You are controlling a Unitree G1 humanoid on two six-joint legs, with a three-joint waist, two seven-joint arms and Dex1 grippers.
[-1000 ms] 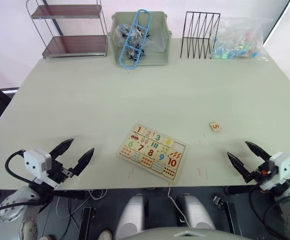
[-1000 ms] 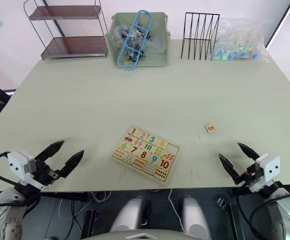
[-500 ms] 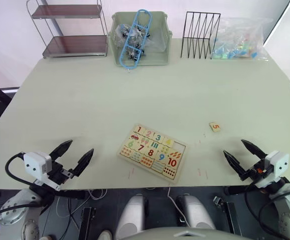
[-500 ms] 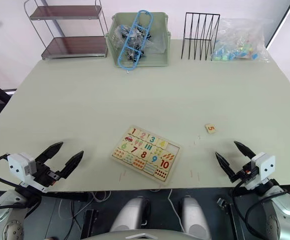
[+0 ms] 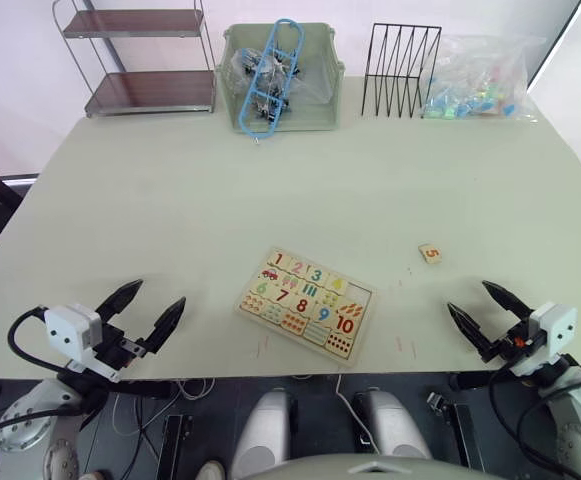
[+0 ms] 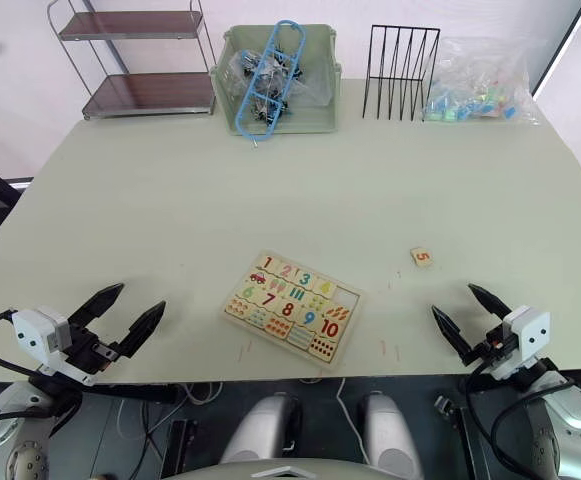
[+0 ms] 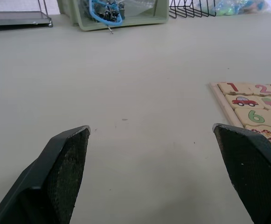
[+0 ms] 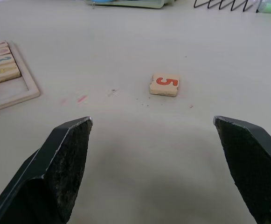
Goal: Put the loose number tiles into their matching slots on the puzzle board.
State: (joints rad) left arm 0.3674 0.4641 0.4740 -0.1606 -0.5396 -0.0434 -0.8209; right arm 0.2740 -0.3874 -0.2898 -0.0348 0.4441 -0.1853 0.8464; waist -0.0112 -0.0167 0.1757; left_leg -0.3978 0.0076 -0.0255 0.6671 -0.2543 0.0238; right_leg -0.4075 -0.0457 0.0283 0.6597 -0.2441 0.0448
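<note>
So my left gripper and right gripper both hang spread wide with nothing in them, one at each front corner of the table. The puzzle board lies a bit skewed near the middle of the front edge, tiles 1 to 4 seated and one slot bare. The loose 5 tile lies flat right of the board, toward my right gripper.
</note>
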